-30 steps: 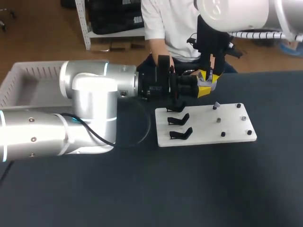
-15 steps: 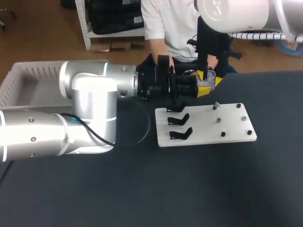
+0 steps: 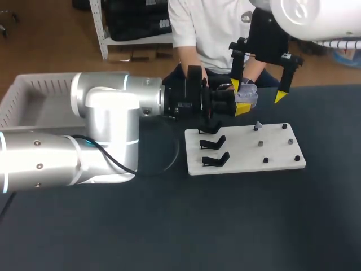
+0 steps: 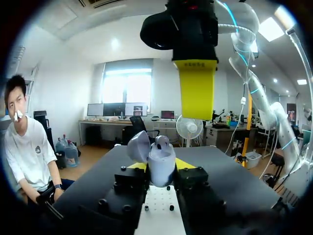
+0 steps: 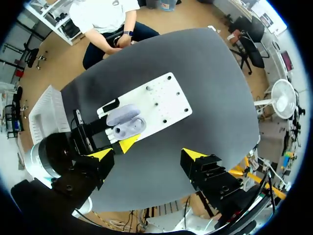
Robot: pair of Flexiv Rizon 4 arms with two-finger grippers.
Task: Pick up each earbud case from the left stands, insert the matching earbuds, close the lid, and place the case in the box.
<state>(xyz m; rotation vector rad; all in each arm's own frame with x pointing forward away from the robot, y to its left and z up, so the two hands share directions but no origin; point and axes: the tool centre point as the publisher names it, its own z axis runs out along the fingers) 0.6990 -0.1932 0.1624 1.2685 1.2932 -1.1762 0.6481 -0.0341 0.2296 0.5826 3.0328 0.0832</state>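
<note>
My left gripper (image 3: 236, 105) is shut on a lilac earbud case (image 3: 247, 97), holding it above the far edge of the white stand board (image 3: 282, 155). The lid is open. In the left wrist view the case (image 4: 160, 164) stands upright between my yellow tips, its lid tilted back and a pale earbud showing in its mouth. My right gripper (image 3: 258, 90) hangs open just above the case, one finger on each side and clear of it. The right wrist view looks straight down past its wide-open gripper (image 5: 146, 154) on the case (image 5: 126, 123) and the board (image 5: 161, 100).
Three black stands (image 3: 213, 144) line the board's left side, with nothing on them; several small pegs (image 3: 265, 160) dot its right side. A white basket (image 3: 22, 99) sits at the table's far left. My left arm's bulk covers the left half of the table.
My right gripper has opened wide and lifted off the case. The left gripper and the case have stayed put.
</note>
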